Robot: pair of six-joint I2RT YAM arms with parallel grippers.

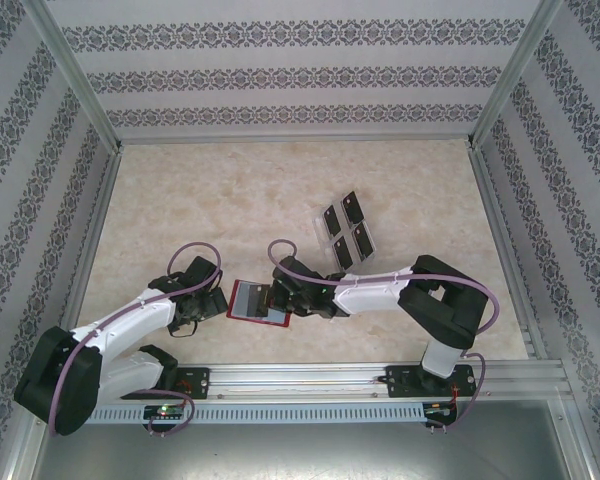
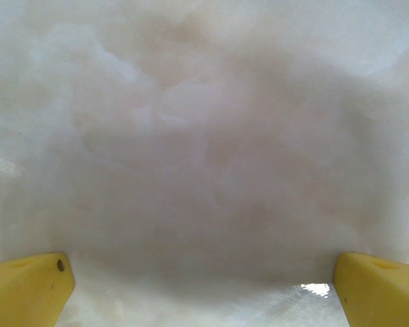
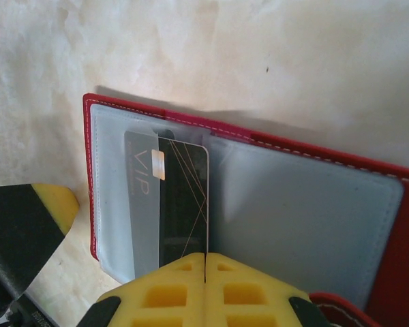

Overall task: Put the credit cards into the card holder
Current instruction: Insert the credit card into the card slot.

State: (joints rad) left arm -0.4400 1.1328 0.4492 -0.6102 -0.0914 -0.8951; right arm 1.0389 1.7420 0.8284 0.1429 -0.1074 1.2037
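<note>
The card holder (image 1: 256, 301) lies open on the table between the two grippers, red with grey-blue clear pockets (image 3: 307, 218). My right gripper (image 3: 204, 262) is shut on the edge of a black credit card (image 3: 184, 197) with thin pale lines. The card's left part, marked VIP, sits under the clear film of the left pocket. From above, the right gripper (image 1: 280, 297) is over the holder's right side. My left gripper (image 1: 216, 304) stands open just left of the holder, low over bare table (image 2: 204, 170), its yellow fingers (image 2: 27, 289) wide apart with nothing between them.
Several more black credit cards (image 1: 347, 232) lie on a transparent tray (image 1: 321, 221) behind and to the right of the holder. Patterned walls enclose the table on three sides. A yellow and black finger (image 3: 27, 221) stands beside the holder's left edge.
</note>
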